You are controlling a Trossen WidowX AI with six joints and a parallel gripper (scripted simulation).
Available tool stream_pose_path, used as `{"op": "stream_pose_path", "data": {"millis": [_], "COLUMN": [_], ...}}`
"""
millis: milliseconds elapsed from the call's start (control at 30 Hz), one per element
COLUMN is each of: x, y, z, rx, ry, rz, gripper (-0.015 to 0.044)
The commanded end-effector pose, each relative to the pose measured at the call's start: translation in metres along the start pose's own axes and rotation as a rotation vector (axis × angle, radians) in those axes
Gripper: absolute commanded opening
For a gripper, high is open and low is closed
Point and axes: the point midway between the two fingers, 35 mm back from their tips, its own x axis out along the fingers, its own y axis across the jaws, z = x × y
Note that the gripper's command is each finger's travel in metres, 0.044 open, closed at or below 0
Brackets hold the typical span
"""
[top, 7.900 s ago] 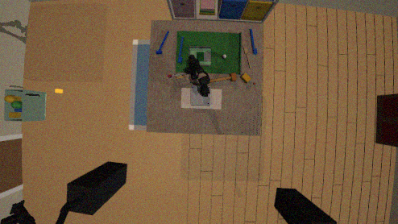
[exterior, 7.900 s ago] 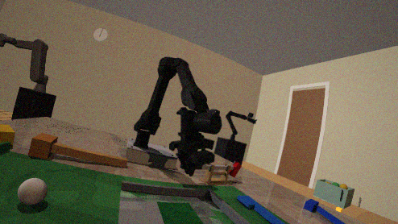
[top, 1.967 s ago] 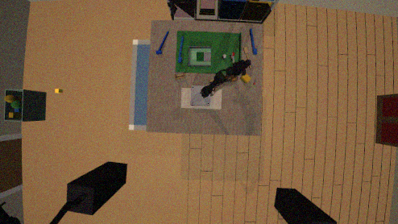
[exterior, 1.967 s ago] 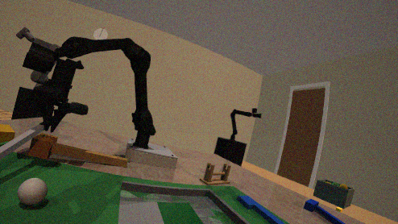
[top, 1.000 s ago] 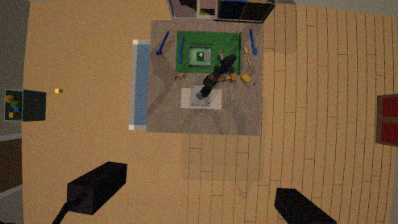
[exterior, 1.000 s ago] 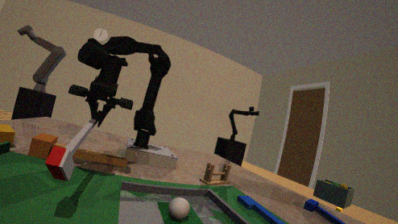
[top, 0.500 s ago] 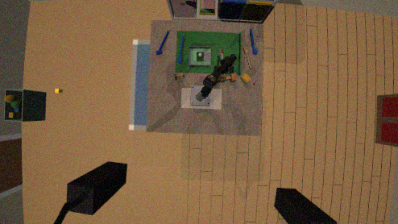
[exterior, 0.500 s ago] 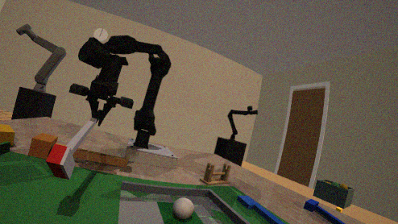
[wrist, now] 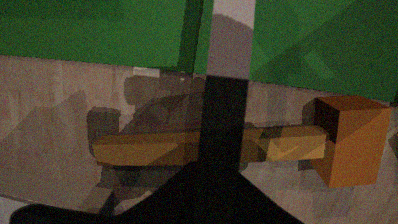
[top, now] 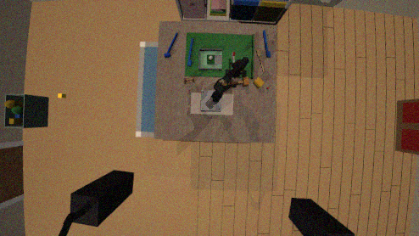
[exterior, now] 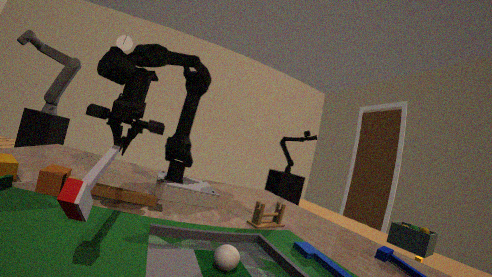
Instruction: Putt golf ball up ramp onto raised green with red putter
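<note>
White ball on the green, red putter beside the walls

White golf ball sits on the raised green, inside the grey walls of the platform. From my pincer it lies off to the arm's left, with the walled platform's edge between it and the putter's head. The red putter slants down and away from the fingertips, its red-faced head low over the green mat, apart from the ball.

The pincer is nearly together, clamped on the pale shaft near its upper end; I see it running out between the fingertips from my wrist camera.

I judge the putt essentially done, provided the ball is at rest; one frame can't tell me that. My next move should be to hold off, or draw the head away from the platform. Swinging it toward the ball could knock the ball back off.
</note>
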Motion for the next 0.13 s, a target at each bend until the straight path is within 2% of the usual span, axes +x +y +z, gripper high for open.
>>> {"op": "stream_pose_path", "data": {"millis": [0,100], "x": [0.0002,0.0002], "y": [-0.0005,-0.0005], "z": [0.0006,0.0006], "rx": [0.0,0.0], "ry": [-0.002,-0.002], "rz": [-0.002,-0.002], "gripper": [0.0,0.0]}}
